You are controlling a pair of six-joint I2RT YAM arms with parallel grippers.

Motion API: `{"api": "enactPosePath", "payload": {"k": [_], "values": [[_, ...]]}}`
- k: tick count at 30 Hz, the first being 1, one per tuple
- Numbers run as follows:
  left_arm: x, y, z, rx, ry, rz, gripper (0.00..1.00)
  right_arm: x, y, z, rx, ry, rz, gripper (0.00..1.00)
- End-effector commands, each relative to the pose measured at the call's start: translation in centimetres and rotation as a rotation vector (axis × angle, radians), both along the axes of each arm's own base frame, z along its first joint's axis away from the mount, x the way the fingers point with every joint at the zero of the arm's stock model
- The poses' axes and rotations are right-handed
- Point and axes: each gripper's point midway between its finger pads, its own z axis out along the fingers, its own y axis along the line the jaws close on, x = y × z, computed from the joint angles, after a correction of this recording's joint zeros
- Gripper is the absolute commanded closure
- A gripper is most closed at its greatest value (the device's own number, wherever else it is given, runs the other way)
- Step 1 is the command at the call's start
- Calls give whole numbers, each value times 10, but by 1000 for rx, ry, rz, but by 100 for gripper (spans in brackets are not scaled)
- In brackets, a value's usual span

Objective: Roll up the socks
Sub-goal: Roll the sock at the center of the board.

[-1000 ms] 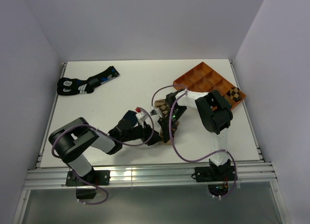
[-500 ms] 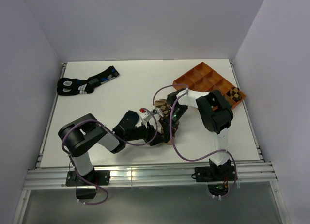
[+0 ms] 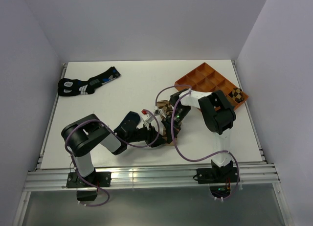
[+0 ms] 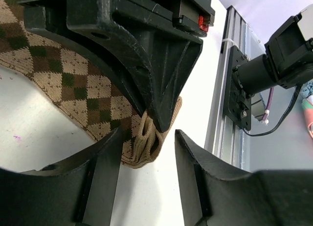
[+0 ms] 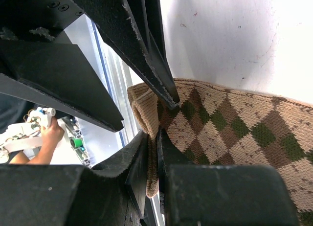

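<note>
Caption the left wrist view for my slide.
Right pincer grips the folded argyle sock; left pincer stands open around its end.

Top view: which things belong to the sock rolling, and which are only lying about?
Job: argyle sock, pinched by the right tool; left tool, open around its folded end.
Lying about: black socks; orange tray.

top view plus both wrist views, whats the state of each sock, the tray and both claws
tan argyle sock: lying on the table, near end folded into a small roll
right claw: shut on the folded end
left claw: open, fingers either side of that fold
black socks: far left, untouched
orange tray: far right, one compartment holds a brown checked bundle
</note>
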Motion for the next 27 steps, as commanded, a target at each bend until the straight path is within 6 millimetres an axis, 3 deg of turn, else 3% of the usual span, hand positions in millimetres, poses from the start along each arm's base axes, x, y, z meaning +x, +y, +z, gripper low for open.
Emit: {"api": "enactPosePath", "payload": {"k": [1,8,17,25,27], "values": [[-6,-5,10,-44,-35,-41,49,5,3,6,27,14,-10,84],[-4,-6,3,-28,-21,-35,49,7,1,6,27,13,-19,84],[5,-10,-5,-12,6,-3,56,9,1,4,25,8,-22,85],[10,-20,-7,17,32,24,87,16,-1,-1,-8,-59,-44,82],[10,-23,-8,38,47,26,100,22,0,-4,-22,-91,-63,75]]}}
